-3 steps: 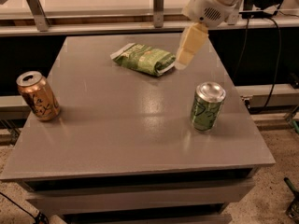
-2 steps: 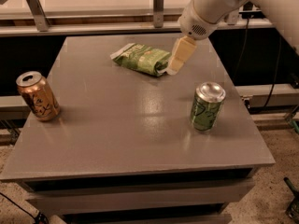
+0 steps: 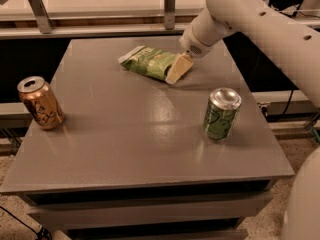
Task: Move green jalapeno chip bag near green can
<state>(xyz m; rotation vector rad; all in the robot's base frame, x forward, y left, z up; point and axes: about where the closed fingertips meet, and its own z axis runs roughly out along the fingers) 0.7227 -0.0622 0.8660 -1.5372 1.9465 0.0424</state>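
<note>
The green jalapeno chip bag [image 3: 149, 62] lies flat at the far middle of the grey table [image 3: 125, 144], crinkled, with a white seam at its left end. The gripper [image 3: 176, 70], with pale yellowish fingers, has come down at the bag's right end and touches or overlaps it there. The white arm [image 3: 250, 19] reaches in from the upper right. The green can [image 3: 221, 114] stands upright with a silver top at the right middle of the table, well in front of and to the right of the bag.
A copper-orange can [image 3: 41, 103] stands upright near the table's left edge. A white rail with metal posts [image 3: 170, 6] runs behind the table. The table's front edge drops to a lower shelf.
The gripper has moved down and to the left, from above the bag's right side to the bag's right end. Bag and both cans have not moved.
</note>
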